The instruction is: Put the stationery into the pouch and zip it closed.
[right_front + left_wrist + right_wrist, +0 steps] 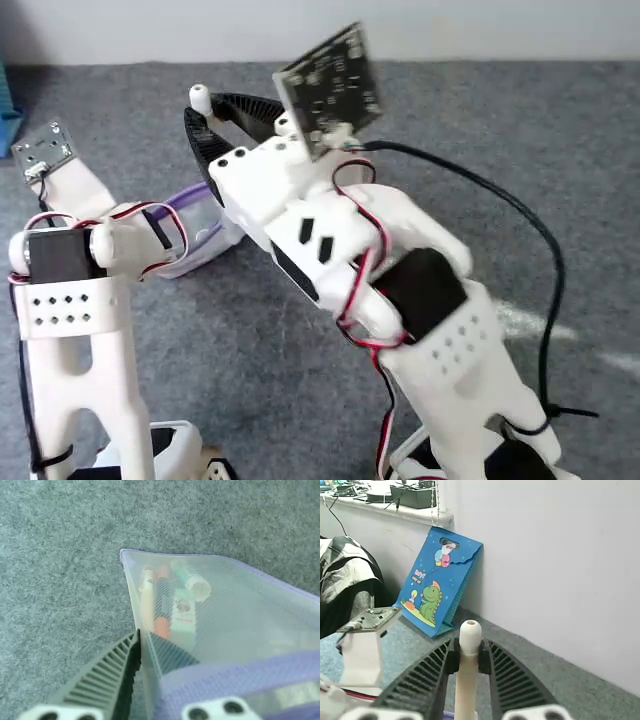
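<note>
A translucent pouch (240, 610) with a purple zip band (240, 677) is held up above the grey carpet, showing in the high view as the pouch (196, 212) between the two arms. Inside it are several stationery pieces, among them an orange marker (161, 625) and a white-capped tube (197, 586). My left gripper (141, 642) is shut on the pouch's side edge near the zip. My right gripper (469, 652) is shut on a cream-white pen (469, 635) that stands upright between its black ribbed fingers. In the high view the right gripper (212, 120) is raised above and behind the pouch, pen tip (200, 97) pointing up.
Grey carpet (500, 130) covers the table around the arms. A blue gift bag (437, 582) leans against the white wall behind. The right arm's body (330, 240) hangs over the middle of the table. Black cable (520, 215) trails at the right.
</note>
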